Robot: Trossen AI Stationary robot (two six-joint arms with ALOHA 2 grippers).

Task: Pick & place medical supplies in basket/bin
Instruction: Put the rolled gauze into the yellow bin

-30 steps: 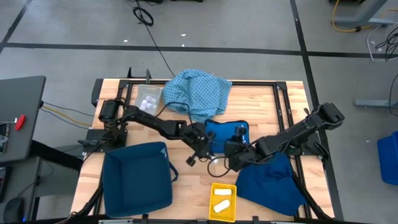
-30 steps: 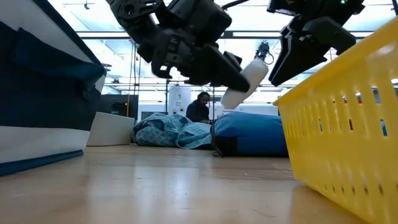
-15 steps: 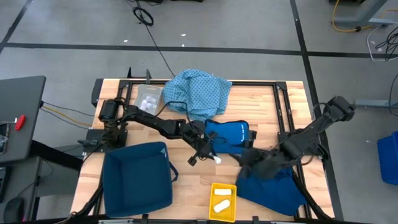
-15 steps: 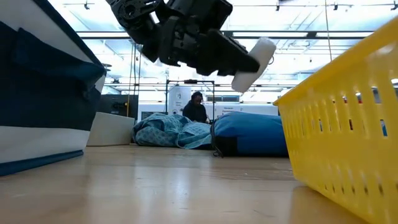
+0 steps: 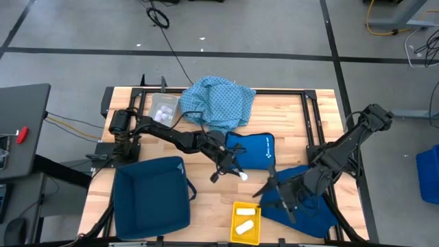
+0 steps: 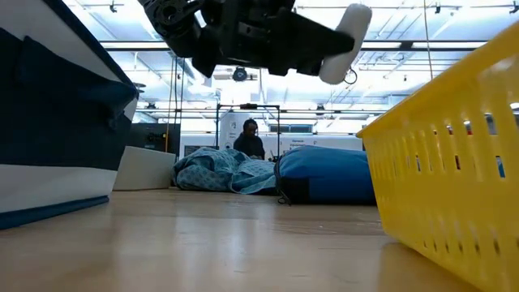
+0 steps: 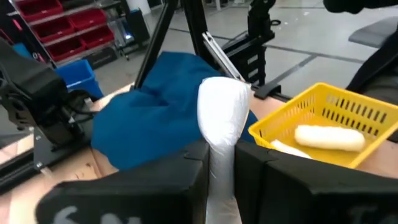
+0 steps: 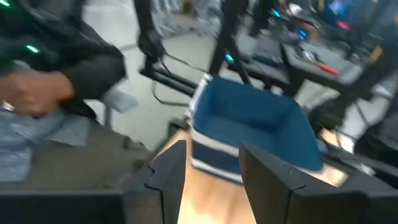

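Note:
My left gripper (image 5: 232, 170) is shut on a small white roll (image 5: 241, 176) above the table's middle, in front of the bright blue pouch (image 5: 250, 149). In the low view the roll (image 6: 345, 45) shows high up. My right gripper (image 5: 269, 191) hangs open and holds nothing, over the edge of a dark blue fabric heap (image 5: 302, 200). The yellow basket (image 5: 233, 232) at the near edge holds two white packets (image 5: 245, 218). A light-blue dotted cloth (image 5: 219, 103) lies heaped at the far side. My left gripper pinches the white roll's lower end (image 7: 221, 152) between its two fingers (image 7: 193, 171). They come almost level, pointing toward the table's near right. The rest of the roll (image 7: 222, 109) sticks out beyond the fingertips, slanting upward, clear of the table.
A dark blue bin (image 5: 151, 199) stands at the near left. A clear box with white rolls (image 5: 164, 108) sits at the far left beside the dotted cloth. Bare wood lies between the bin and the yellow basket.
My right gripper has risen and drawn back from the pouch toward the table's near right, tipping from steeply down to almost level. My left gripper has tipped upward, and the roll now stands higher and points up more.

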